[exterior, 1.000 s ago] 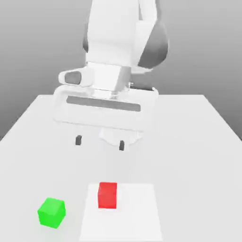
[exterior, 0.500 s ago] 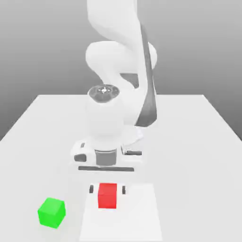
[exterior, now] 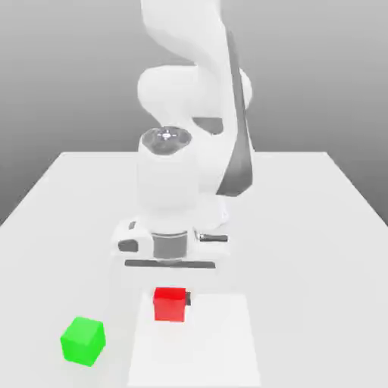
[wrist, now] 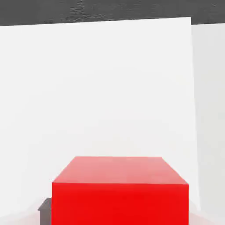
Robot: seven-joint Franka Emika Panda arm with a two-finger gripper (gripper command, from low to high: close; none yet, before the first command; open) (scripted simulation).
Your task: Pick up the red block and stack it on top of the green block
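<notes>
Hand (exterior: 171,300) closed about the red block (exterior: 170,305), with its fingers drawn in against two opposite sides, so the gap between them is just the block's width. The block sits level and upright directly below the hand's wide white body, and a dark fingertip (exterior: 188,298) shows against its side toward the exterior view's right. In the hand view the block lies close to the camera, its bright red top face and paler side both in sight, with a dark finger pad (wrist: 45,212) right beside it. Beneath the hand and reaching out from it toward the exterior camera is a flat white square (exterior: 198,348) on the pale table (exterior: 303,265). Whether the red block touches that square or hangs just above it, I cannot tell. The green block (exterior: 83,341) rests on the table off to the hand's side, toward the exterior view's left and nearer that camera than the hand, well apart from the red one and turned at an angle. Above and behind the hand rises the white arm (exterior: 193,98).
</notes>
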